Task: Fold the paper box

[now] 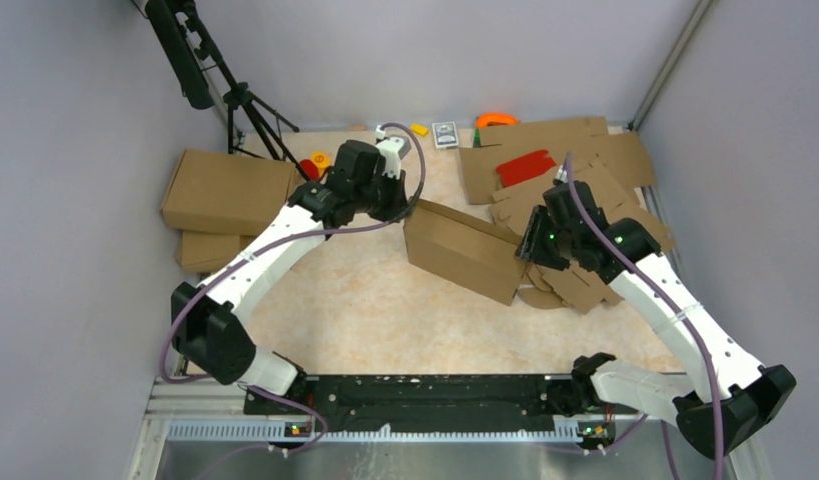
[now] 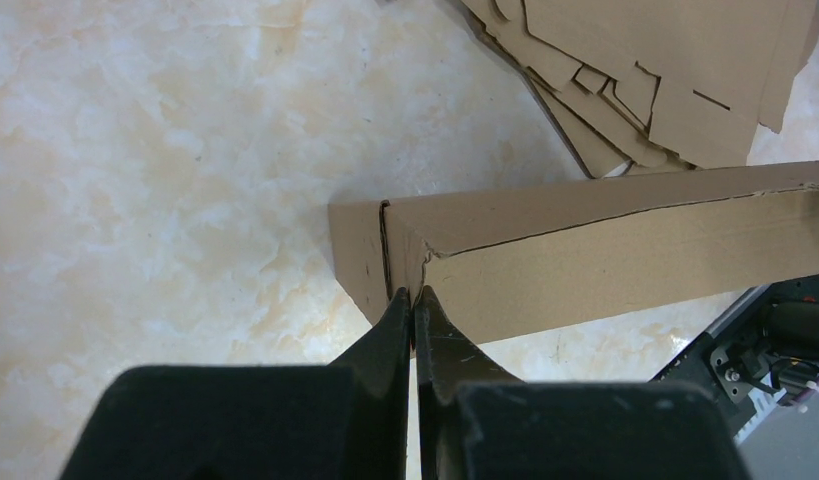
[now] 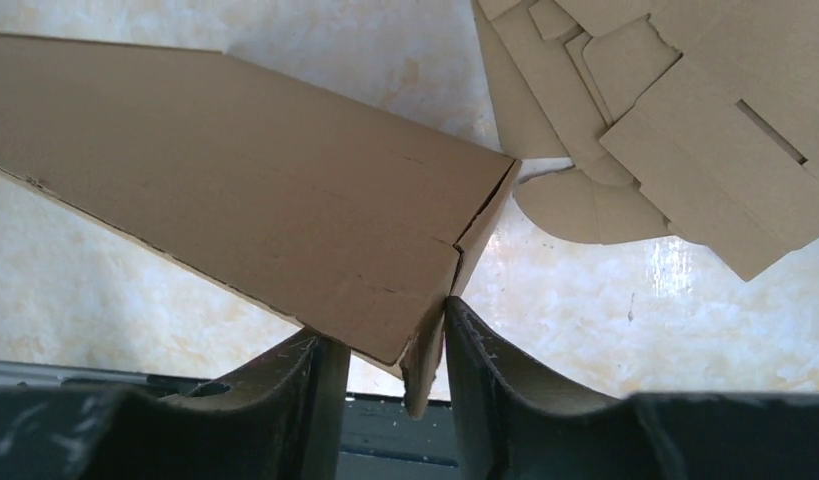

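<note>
**Though Nearly Folded, Not Yet Tucked**

Seen from above, held up above the table (image 1: 365, 310): paper box (image 1: 463, 250), between left hand (image 1: 410, 208) and right hand (image 1: 526, 246), near heaped flat sheets (image 1: 585, 180). From the left wrist, touched at one corner by fingers (image 2: 390, 330) pressed together, its thin edge between. From the right wrist, straddled at the other corner by fingers (image 3: 475, 350) apart, end flap (image 3: 425, 360) loose between. Probably left: tucking that flap.

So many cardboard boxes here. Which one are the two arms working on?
The paper box in the middle: the left gripper meets one corner, and the right gripper straddles the opposite one. The boxes stacked at the left edge lie apart from both.
</note>
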You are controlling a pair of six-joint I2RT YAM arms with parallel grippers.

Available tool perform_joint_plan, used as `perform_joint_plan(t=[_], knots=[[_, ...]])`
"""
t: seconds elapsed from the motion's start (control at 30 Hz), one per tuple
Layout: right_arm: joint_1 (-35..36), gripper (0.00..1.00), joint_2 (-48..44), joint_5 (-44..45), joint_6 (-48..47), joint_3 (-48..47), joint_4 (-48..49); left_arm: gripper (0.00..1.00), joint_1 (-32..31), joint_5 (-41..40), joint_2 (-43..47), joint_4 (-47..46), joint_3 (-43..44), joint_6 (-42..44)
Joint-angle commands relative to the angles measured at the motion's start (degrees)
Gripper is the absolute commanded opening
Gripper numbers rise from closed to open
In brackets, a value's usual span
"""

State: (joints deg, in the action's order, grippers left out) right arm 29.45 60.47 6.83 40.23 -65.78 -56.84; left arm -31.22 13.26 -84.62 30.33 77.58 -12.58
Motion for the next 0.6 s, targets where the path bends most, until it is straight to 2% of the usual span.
perform_joint_plan(t=[0.0, 0.3, 0.47, 0.57], knots=[[-0.3, 0.40, 0.2, 3.0, 0.8, -4.2, 0.5, 0.00, -0.8, -1.1, 1.8, 4.3, -1.4, -2.7], [-0.3, 0.41, -2.6, 4.7, -1.0, -4.6, -5.4, 0.00, -0.9, -1.3, 2.0, 4.7, -1.2, -3.3], [-0.3, 0.29, -3.3, 4.6, -1.4, -4.3, -6.5, 0.00, -0.9, -1.7, 2.1, 5.0, -1.3, -3.3], [-0.3, 0.28, -3.2, 3.3, -2.6, -4.3, -7.2, 0.00, -0.9, -1.7, 2.1, 5.3, -1.0, -3.3]])
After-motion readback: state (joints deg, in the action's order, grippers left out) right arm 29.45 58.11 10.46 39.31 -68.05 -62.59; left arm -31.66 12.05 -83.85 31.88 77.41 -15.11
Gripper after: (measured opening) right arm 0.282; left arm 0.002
